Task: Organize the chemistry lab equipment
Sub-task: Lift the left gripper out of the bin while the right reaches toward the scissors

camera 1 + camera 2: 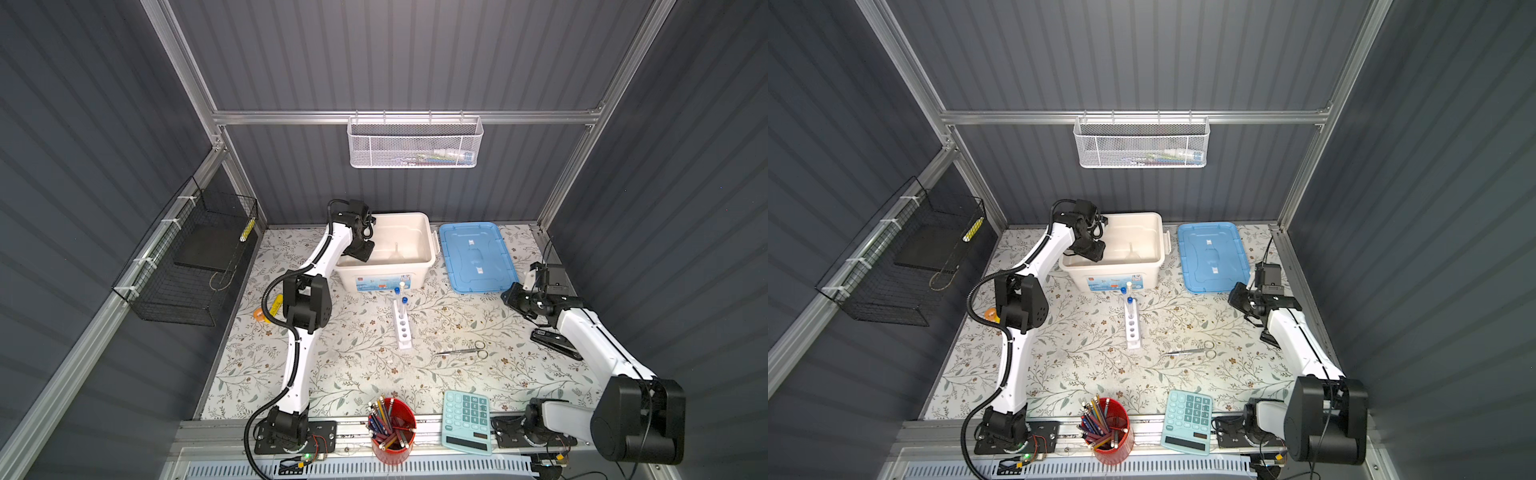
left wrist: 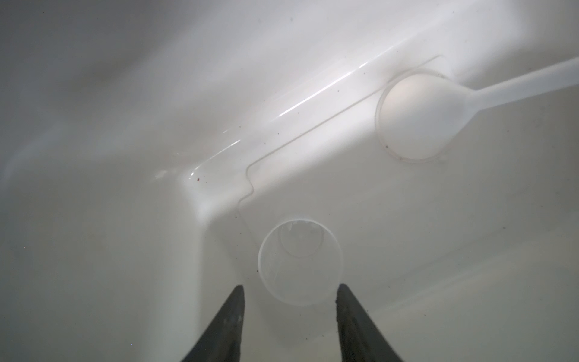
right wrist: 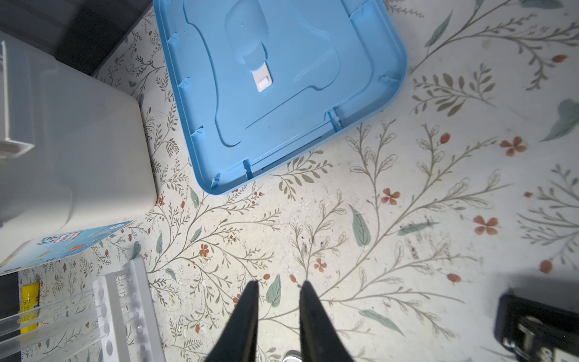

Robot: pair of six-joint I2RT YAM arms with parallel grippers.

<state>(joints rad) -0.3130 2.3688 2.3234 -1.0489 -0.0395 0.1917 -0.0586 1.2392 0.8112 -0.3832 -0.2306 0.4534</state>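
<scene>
The left arm (image 1: 309,266) is down inside the open white plastic bin (image 1: 415,232) at the back of the flowered worktop (image 1: 353,365), and the left jaws are spread wide, low over the bin floor. A small clear round cup (image 2: 300,261) stands upright there, its near edge just between the tips. One tip sits clear of it. The other is very close, and I cannot tell whether it touches. Further along the bin floor, the white long-stemmed funnel (image 2: 416,116) rests on its wide mouth.

In front of the bin stands the narrow white rack with round holes (image 1: 402,328), with two clear blue-capped test tubes (image 1: 404,301) upright at its far end. The thin silver scissors-like tool (image 1: 461,351) lies flat to the right of the rack, apart from it.

Over on the right arm (image 1: 590,332), the right jaws hover above bare worktop near the flat blue plastic lid (image 1: 478,257), parted by a narrow gap with nothing between them
</scene>
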